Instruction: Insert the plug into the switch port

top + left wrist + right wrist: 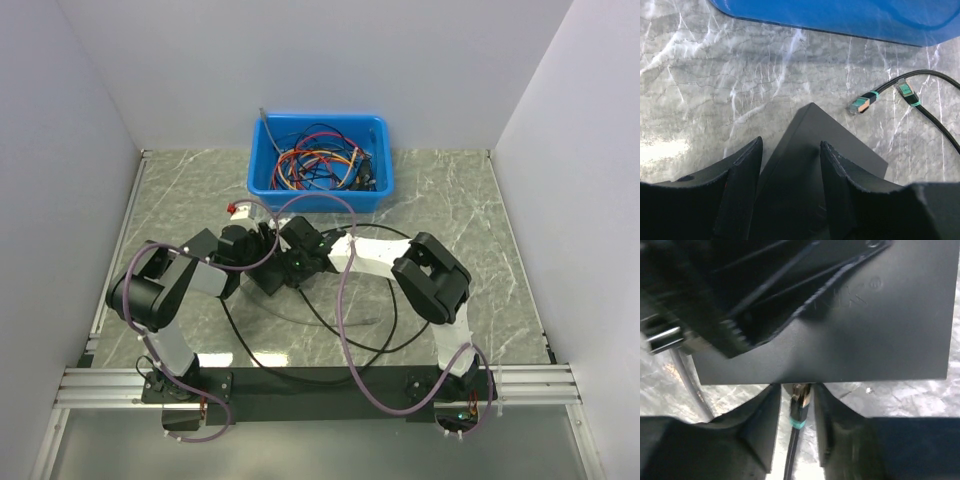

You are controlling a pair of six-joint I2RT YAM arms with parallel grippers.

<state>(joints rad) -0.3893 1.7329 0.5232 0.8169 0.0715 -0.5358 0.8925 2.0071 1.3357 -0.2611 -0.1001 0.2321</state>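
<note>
Holding the switch (pixel 810 135): left gripper (pixel 790 150), jaws pressed on its two sides
Right gripper (pixel 796 389): jaws apart, small gap either side of plug (pixel 800 407)
Plug: tip at the switch's edge

No text can be read with certainty. A faint embossed mark (pixel 860 296) is seen on the black switch (pixel 880 335) housing, but it is too blurred to be made out.
</note>
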